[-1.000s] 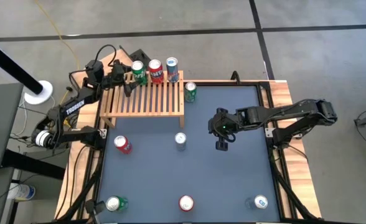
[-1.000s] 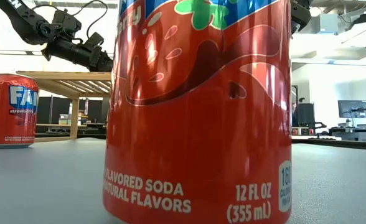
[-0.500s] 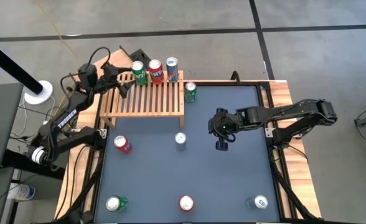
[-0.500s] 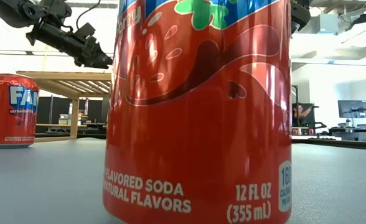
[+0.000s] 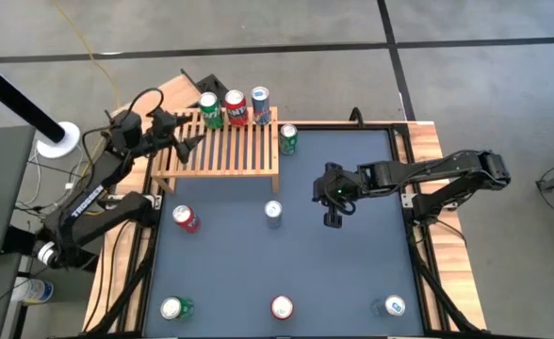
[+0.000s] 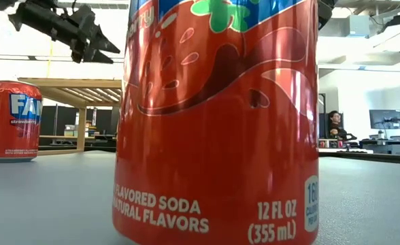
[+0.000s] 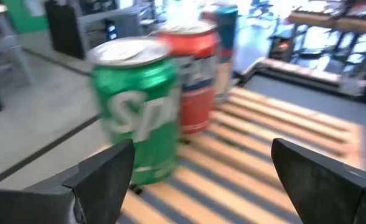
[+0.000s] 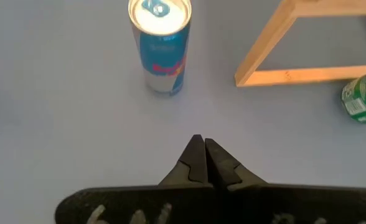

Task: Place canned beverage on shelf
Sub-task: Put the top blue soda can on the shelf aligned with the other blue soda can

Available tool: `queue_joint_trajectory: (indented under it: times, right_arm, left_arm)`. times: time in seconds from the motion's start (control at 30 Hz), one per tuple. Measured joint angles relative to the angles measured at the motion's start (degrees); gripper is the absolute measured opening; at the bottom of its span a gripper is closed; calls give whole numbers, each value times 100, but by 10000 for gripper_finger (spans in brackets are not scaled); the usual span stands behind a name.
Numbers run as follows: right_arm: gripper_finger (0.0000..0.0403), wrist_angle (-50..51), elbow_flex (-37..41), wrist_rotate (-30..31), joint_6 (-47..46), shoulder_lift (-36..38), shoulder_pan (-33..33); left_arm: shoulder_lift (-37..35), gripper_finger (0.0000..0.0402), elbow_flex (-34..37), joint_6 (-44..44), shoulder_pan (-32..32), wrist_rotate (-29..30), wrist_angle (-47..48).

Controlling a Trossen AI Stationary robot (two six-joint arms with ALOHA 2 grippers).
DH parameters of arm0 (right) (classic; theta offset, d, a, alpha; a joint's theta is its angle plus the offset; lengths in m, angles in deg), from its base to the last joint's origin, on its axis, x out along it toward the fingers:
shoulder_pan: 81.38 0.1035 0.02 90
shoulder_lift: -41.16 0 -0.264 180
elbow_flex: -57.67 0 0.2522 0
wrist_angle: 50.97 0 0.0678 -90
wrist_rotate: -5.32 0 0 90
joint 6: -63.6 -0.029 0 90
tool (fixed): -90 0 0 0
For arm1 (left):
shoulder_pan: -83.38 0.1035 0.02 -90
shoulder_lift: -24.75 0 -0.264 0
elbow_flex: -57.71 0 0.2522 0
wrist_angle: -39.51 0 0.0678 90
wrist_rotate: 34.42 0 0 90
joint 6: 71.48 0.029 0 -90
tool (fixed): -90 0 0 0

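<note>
hovering left gripper (image 5: 185, 135) empty, jaws spread, beside green can (image 5: 209, 109) on shelf (image 5: 222, 151); right gripper (image 5: 333, 217) clenched, idle mid-table.

Low view: a red soda can (image 6: 217, 119) stood so close to the lens that its top was cut off and it hid most of the table behind it. The red can (image 6: 11, 121) at the far left was cropped at its side. Left wrist view: the green can (image 7: 137, 115), the red can (image 7: 193, 74) and the slim can (image 7: 223, 50) on the shelf (image 7: 276, 155) were blurred, only the green can's label readable.
</note>
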Motion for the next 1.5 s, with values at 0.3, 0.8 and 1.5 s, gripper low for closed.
queue_joint_trajectory:
  times: [0.3, 0.8, 1.5]
  right_arm:
    - [0, -967, 0, 9, -15, 0, 0]
    - [0, -1784, -439, 26, -808, 0, 414]
    - [0, -2963, -433, 830, -1915, -1445, 1903]
  left_arm:
    - [-689, 363, 0, -508, -1602, -147, 337]
    - [-617, 356, 195, -497, -5908, 528, 197]
    - [895, 355, 455, -1719, -9085, 3002, 106]
